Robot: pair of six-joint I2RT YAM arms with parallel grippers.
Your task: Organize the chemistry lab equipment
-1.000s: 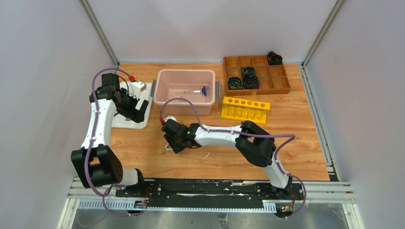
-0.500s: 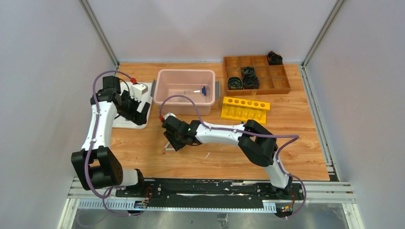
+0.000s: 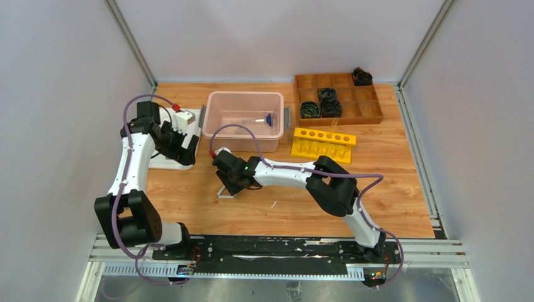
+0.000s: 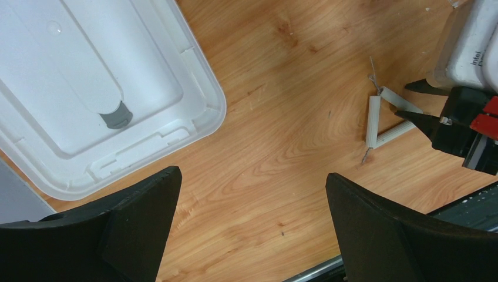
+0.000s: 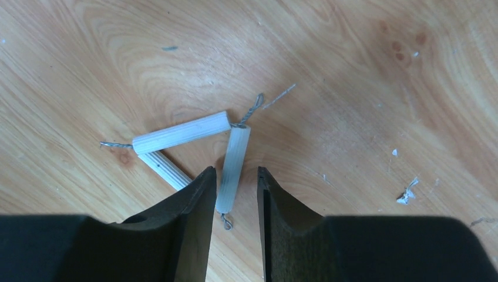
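A white triangle (image 3: 224,192) of three rods on wire lies flat on the wooden table; it also shows in the right wrist view (image 5: 182,133) and the left wrist view (image 4: 372,120). My right gripper (image 3: 230,186) is low over it. Its jaws (image 5: 236,171) stand narrowly apart on either side of one rod, with a gap still showing on the right side. A clear tube with a blue cap (image 3: 262,119) lies in the pink bin (image 3: 245,94). My left gripper (image 3: 184,153) is wide open and empty (image 4: 252,176) over bare wood beside a white tray (image 4: 88,100).
A yellow tube rack (image 3: 322,143) stands right of the bin. A wooden compartment box (image 3: 371,110) with black coiled bundles sits at the back right. The white tray (image 3: 165,162) lies at the left with a small grey patch on it.
My right gripper has moved slightly away from the base, onto the white triangle. My left gripper has shifted slightly toward the tray's right edge.
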